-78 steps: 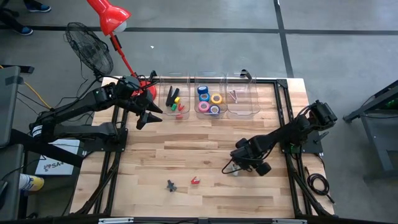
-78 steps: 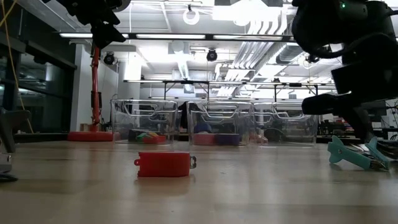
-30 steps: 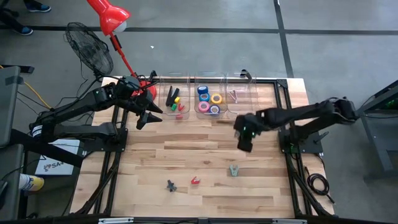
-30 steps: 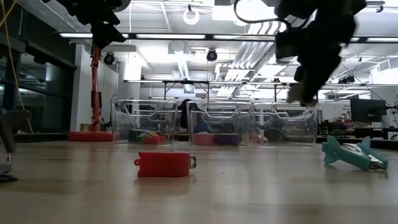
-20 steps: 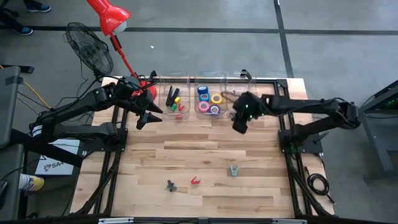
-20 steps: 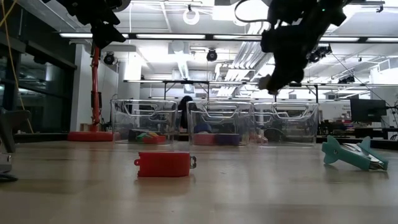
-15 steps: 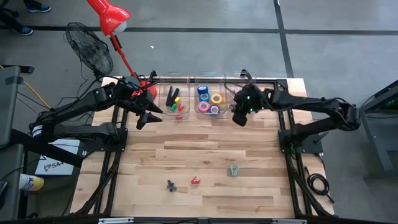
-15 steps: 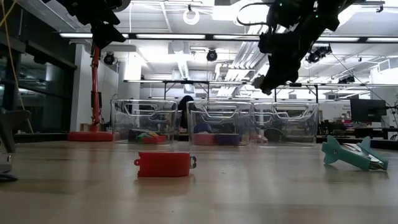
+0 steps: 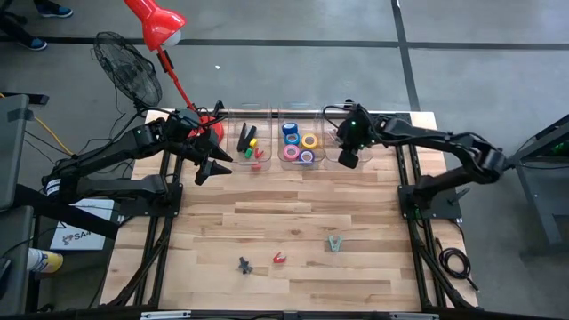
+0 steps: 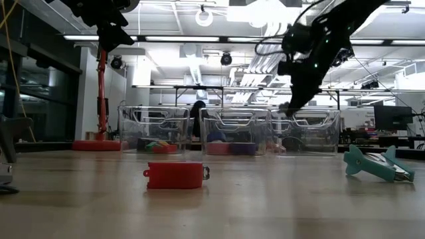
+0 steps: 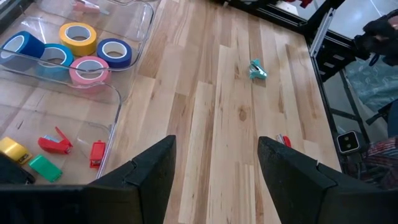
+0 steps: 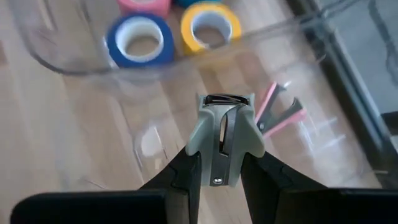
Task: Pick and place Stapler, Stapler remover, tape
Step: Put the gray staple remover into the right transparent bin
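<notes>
My right gripper (image 9: 348,151) hangs over the rightmost clear bin (image 9: 360,156), arm stretched across from the desk's (image 9: 293,222) right side, jaws clamped on a grey-green staple remover (image 12: 222,137). Beneath it in that bin lies a pink staple remover (image 12: 278,112). The tape rolls (image 9: 299,142) sit in the middle bin beside it. My left gripper (image 9: 213,164) waits left of the bins, jaws apart. Well short of the bins, a teal remover (image 9: 334,243), a red stapler (image 9: 279,259) and a dark piece (image 9: 244,264) lie on the desk.
</notes>
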Action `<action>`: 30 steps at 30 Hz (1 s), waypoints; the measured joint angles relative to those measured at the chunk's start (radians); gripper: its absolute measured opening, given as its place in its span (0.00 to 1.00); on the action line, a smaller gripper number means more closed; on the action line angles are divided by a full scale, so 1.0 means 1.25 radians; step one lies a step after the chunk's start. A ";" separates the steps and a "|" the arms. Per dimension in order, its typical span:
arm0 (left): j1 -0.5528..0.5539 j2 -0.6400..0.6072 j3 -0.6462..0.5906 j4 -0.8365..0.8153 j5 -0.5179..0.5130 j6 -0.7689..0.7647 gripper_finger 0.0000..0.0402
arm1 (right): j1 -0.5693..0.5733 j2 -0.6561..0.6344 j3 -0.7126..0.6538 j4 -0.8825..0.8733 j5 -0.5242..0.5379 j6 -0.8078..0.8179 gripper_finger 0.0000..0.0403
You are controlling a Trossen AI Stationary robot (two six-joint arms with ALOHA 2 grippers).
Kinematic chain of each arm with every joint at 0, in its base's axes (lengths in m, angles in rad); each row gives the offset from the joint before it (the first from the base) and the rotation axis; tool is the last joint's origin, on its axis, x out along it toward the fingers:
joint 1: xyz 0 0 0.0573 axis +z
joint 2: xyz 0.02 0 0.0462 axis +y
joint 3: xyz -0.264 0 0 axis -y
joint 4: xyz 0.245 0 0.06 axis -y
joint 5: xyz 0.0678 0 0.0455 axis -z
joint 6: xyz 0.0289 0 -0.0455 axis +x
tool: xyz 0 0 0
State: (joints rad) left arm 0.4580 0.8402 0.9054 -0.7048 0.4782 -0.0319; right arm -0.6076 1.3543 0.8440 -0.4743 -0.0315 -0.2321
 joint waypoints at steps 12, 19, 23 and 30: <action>0.000 0.000 0.000 0.000 0.000 0.000 0.55 | -0.056 0.119 0.000 0.000 0.001 0.179 0.19; 0.000 0.000 0.000 0.000 0.000 0.000 0.55 | -0.086 0.142 0.000 0.000 -0.030 0.283 0.20; 0.000 0.000 0.000 0.000 0.000 0.000 0.55 | -0.091 0.149 0.000 -0.001 -0.079 0.291 0.21; 0.000 0.000 0.000 0.000 0.000 0.000 0.55 | -0.090 0.149 0.000 -0.001 -0.085 0.291 0.25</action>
State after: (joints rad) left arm 0.4580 0.8402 0.9054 -0.7048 0.4782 -0.0321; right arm -0.7200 1.5406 0.8444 -0.4760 -0.1378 0.1322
